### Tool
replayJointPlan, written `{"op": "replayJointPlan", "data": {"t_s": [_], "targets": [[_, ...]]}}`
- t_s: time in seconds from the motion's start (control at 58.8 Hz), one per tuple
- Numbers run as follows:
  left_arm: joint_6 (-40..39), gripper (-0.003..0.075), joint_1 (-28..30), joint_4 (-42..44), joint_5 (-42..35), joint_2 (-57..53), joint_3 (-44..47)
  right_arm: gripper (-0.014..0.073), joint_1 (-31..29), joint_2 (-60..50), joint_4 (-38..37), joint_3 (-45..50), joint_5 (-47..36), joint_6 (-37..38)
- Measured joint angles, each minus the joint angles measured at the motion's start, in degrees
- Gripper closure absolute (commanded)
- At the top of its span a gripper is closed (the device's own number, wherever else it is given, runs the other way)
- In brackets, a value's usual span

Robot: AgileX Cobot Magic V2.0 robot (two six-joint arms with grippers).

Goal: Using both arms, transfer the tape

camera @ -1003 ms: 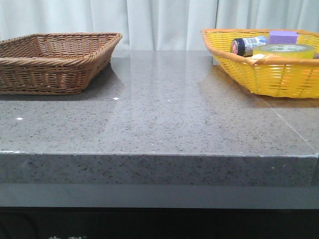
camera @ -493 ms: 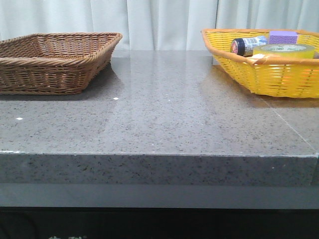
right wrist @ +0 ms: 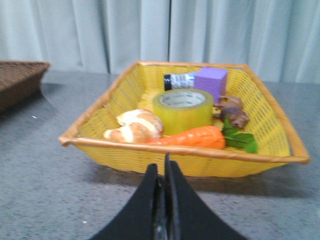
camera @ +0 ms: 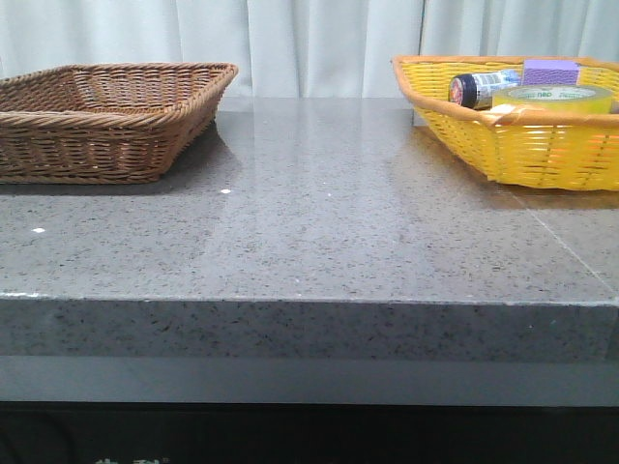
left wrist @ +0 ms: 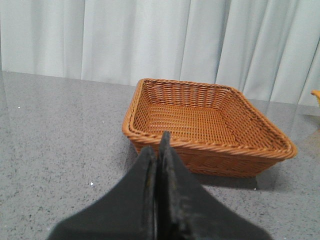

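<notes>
The tape [right wrist: 183, 110], a wide yellow translucent roll with a white core, lies flat in the yellow basket [right wrist: 120, 92]; the front view shows the tape [camera: 551, 98] at the table's far right. My right gripper [right wrist: 162, 167] is shut and empty, short of the basket's near rim. My left gripper [left wrist: 159, 145] is shut with nothing in it, in front of the brown wicker basket [left wrist: 210, 150]. Neither arm shows in the front view.
In the yellow basket [camera: 503, 145] lie a purple block [right wrist: 210, 82], a dark-capped bottle [right wrist: 177, 81], a carrot [right wrist: 192, 137], a bread roll [right wrist: 134, 126] and a brown knobbly piece [right wrist: 232, 114]. The brown basket [camera: 106, 121] holds nothing. A grey stone table [camera: 309, 242] lies between them.
</notes>
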Motion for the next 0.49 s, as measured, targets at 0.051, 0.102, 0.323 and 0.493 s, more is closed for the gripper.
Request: {"op": "replayJointPlan", "data": {"t_s": [0.051, 0.102, 0.323, 0.493], "targets": [[0.0, 0.0740, 0.0, 0.0, 2.2, 1.9, -2.4, 0.0662, -1.5, 2.9, -0.4, -2.5, 1.7, 0.0], [0.0, 0.0740, 0.0, 0.0, 4.7, 4.4, -5.2, 0.0662, -3.5, 6.1, -0.7, -5.2, 2.9, 0.3], [0.0, 0.0740, 0.0, 0.0, 11.9, 15.1, -17.4, 0.0662, -11.8, 17.0, -0.8, -16.3, 8.7, 2.9], [0.0, 0.0740, 0.0, 0.0, 17.3, 23.8, -28.1, 0.0662, -12.5, 22.4, -0.8, -24.8, 19.6, 3.2]]}}
